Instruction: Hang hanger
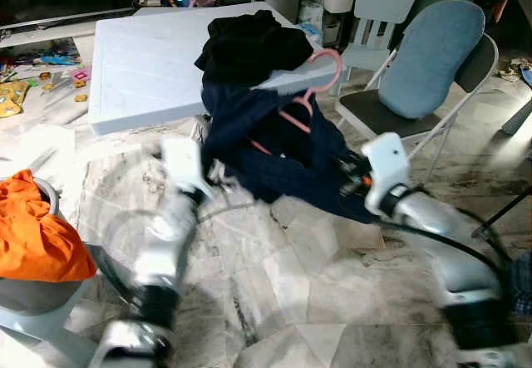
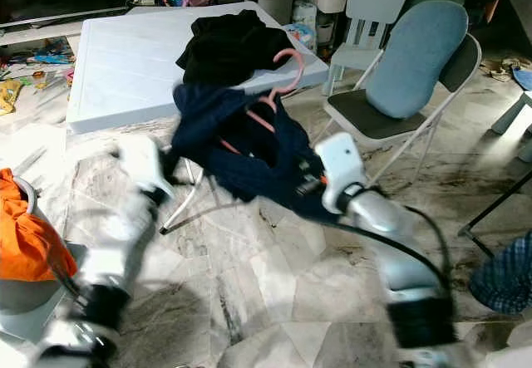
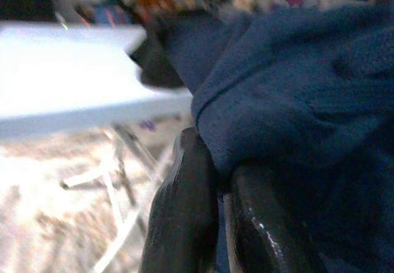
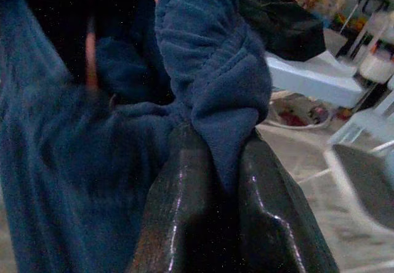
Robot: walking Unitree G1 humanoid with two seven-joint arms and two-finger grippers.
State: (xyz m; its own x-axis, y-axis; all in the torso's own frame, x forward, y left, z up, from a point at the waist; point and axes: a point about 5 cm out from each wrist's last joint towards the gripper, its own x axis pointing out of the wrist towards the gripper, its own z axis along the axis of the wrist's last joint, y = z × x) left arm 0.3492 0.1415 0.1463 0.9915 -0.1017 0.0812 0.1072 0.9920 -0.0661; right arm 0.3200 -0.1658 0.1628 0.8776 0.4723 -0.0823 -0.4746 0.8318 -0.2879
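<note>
While it sags between them, both pincers, left [image 3: 215, 180] and right [image 4: 225, 180], clenched on navy garment [image 1: 283, 148] with pink hanger [image 1: 312, 94].

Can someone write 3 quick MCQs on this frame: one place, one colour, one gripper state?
1. Where does the black garment lie?
A. on the white table
B. on the folding chair
C. on the floor

2. What colour is the hanger in the navy garment?
A. white
B. pink
C. black

3. What is the left gripper doing?
A. hanging open
B. shut on the navy garment
C. gripping the table edge

Answers:
1. A, it sits heaped at the near corner of the white table.
2. B, its pink hook rises above the navy cloth.
3. B, the left wrist view shows cloth pinched between the fingers; the right gripper pinches the same garment.
</note>
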